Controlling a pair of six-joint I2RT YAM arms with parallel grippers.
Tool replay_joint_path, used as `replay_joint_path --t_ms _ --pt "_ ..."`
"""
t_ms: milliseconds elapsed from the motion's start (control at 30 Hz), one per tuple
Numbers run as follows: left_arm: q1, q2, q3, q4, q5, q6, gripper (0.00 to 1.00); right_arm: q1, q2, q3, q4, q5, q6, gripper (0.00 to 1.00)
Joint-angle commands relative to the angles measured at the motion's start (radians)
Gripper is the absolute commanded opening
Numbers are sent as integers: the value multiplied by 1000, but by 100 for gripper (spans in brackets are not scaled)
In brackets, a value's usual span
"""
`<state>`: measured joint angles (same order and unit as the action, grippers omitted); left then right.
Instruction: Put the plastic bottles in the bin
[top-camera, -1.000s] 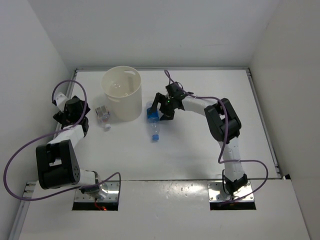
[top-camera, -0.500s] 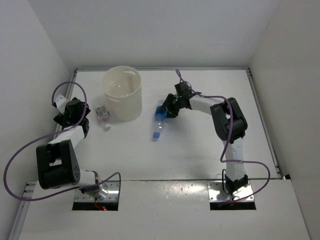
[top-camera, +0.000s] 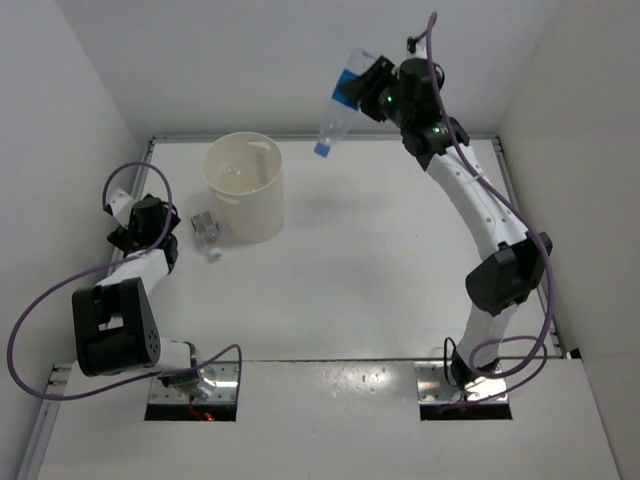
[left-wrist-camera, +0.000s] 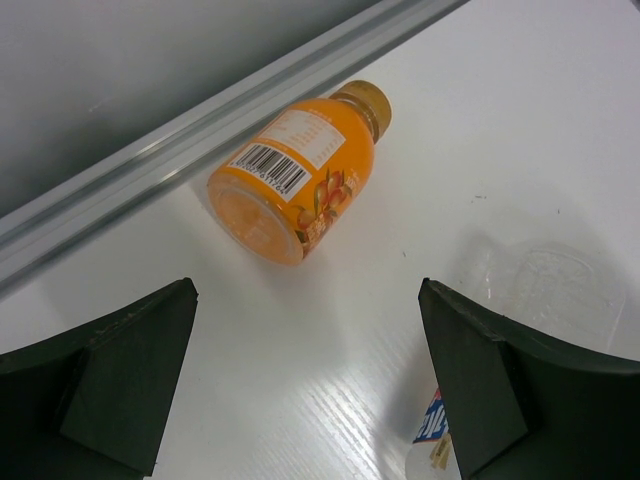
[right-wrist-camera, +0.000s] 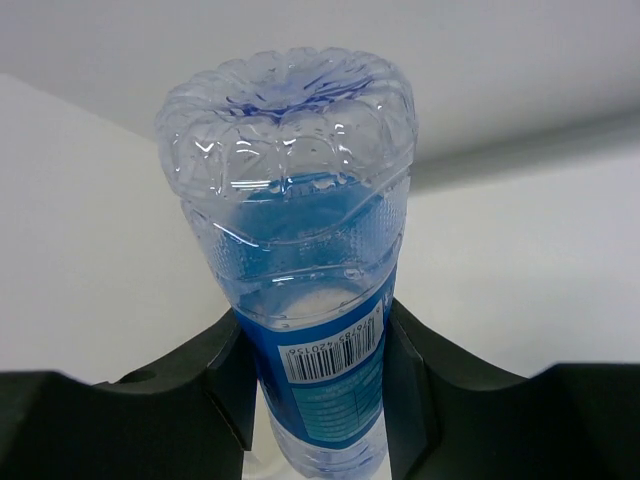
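Right gripper (top-camera: 362, 85) pinches the blue-label bottle (top-camera: 335, 115) across its label, cap end hanging down. Change within the last second: the bottle left the table by the cream-white bin (top-camera: 245, 212) and is now held high, above and to the right of the rim, not yet over the opening. Judgement: grasp done, carry toward the bin remains. Left gripper (left-wrist-camera: 305, 300) is spread and empty, with the orange bottle (left-wrist-camera: 300, 180) lying ahead and the short clear bottle (left-wrist-camera: 556, 290) to its right.
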<state>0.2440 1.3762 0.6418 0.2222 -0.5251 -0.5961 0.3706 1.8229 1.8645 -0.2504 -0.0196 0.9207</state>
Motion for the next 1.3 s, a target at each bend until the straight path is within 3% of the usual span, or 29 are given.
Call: replay_joint_path --t_ms 0,133,200,500,733,800,833,867,967,1100,1267 --pt "12 18 53 5 -30 -36 100 54 94 171 42 38 -104 19" --pt "12 27 62 14 -6 -48 100 120 237 515 27 -9 -222 19" --pt "12 27 62 14 -6 -48 100 161 326 611 17 -9 -270 20" --pt "12 37 53 14 -30 -48 100 312 406 585 91 27 -442 23" --pt "12 37 62 14 -41 -80 100 422 440 573 59 190 -617 32" --pt "12 37 74 5 -41 -90 100 439 450 564 22 245 -648 41" --pt "12 37 75 5 -41 -90 100 455 450 564 7 262 -667 50" --pt "12 37 84 5 -41 -90 100 465 450 526 -3 279 -668 70" --pt "12 37 84 5 -61 -79 100 465 394 451 -3 345 -635 88" --pt "32 37 139 -21 -29 -102 100 465 306 392 17 385 -635 100" --pt "50 64 322 -170 -70 -168 100 452 191 343 39 440 -565 100"
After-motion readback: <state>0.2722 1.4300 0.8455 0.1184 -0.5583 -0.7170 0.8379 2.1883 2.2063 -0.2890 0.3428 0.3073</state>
